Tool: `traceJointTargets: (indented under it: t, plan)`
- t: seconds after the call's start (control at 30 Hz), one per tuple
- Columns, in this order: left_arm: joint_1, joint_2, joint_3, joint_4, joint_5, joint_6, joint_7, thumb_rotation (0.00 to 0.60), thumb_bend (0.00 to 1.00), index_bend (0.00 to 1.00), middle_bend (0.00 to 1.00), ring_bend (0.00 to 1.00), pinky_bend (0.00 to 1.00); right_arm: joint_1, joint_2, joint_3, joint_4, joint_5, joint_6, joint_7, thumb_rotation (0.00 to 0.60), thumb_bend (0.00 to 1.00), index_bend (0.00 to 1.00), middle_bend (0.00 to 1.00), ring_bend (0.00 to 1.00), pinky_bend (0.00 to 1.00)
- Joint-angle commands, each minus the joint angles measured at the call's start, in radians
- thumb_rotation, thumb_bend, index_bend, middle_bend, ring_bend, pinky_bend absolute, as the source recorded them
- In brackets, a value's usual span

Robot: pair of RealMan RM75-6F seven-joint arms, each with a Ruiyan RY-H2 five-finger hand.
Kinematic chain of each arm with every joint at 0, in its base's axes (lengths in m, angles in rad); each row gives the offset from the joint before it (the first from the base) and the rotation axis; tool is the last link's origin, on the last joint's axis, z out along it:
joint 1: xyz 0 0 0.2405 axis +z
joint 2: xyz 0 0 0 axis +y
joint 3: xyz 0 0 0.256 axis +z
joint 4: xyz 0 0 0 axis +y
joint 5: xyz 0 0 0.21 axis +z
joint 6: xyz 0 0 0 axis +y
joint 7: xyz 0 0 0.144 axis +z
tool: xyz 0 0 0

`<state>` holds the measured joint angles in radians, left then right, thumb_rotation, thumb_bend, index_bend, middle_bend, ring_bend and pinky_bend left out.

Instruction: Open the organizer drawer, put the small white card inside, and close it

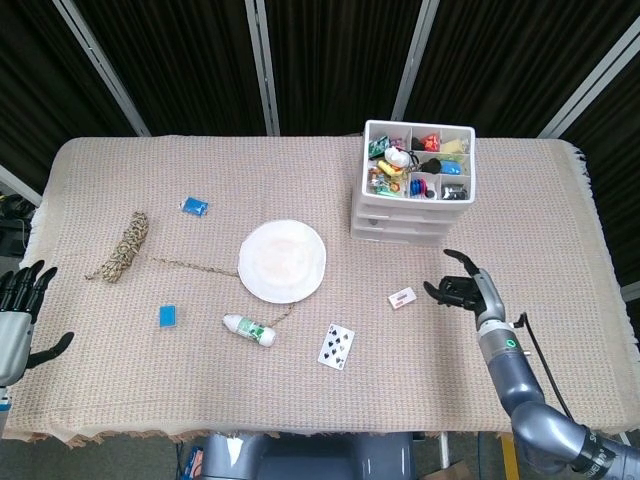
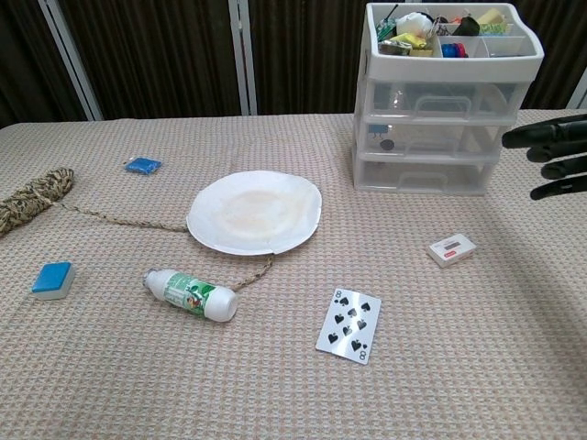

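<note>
Left hand (image 1: 18, 318): far left of the organizer (image 1: 415, 180), at the table's edge, fingers spread, holding nothing.
Plate (image 1: 282, 260): left of the organizer, clear of the work.
Small white card (image 2: 451, 248): flat on the cloth, just in front of the organizer, untouched.
Organizer: drawers look closed, though clear fronts make this hard to judge.
Right hand (image 1: 464, 291): in front of the organizer, right of the card, fingers spread, empty.
Step in hand: reach for a drawer handle; hook fingers under it, pull straight outward, steady enough that the stack does not slide.
</note>
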<state>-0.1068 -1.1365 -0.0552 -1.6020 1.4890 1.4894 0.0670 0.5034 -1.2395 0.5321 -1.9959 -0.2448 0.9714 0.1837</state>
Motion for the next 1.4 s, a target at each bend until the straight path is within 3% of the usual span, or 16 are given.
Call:
traceJointTargets:
  t: [0.03, 0.6, 0.77, 0.97, 1.4]
  plan:
    - [0.000, 0.000, 0.000, 0.000, -0.001, -0.001, -0.001, 0.600, 0.26, 0.01, 0.00, 0.00, 0.00, 0.028, -0.035, -0.001, 0.017, 0.020, 0.010, 0.004, 0.600, 0.17, 0.18, 0.77, 0.76, 0.53]
    - [-0.003, 0.008, 0.002, -0.003, -0.006, -0.015, -0.027, 0.600, 0.26, 0.01, 0.00, 0.00, 0.00, 0.130, -0.203, 0.025, 0.151, 0.137, 0.013, 0.048, 0.600, 0.18, 0.18, 0.77, 0.76, 0.53]
    - [-0.004, 0.011, 0.002, -0.004, -0.009, -0.020, -0.033, 0.600, 0.25, 0.01, 0.00, 0.00, 0.00, 0.133, -0.221, 0.042, 0.168, 0.122, -0.006, 0.071, 0.600, 0.18, 0.18, 0.77, 0.76, 0.53]
    - [-0.004, 0.013, 0.001, -0.007, -0.012, -0.022, -0.036, 0.600, 0.25, 0.01, 0.00, 0.00, 0.00, 0.136, -0.247, 0.054, 0.168, 0.072, 0.049, 0.083, 0.600, 0.19, 0.17, 0.77, 0.76, 0.53]
    - [-0.005, 0.013, 0.002, -0.007, -0.013, -0.024, -0.037, 0.600, 0.25, 0.01, 0.00, 0.00, 0.00, 0.177, -0.264, 0.131, 0.229, 0.137, 0.012, 0.097, 0.600, 0.19, 0.17, 0.77, 0.76, 0.53]
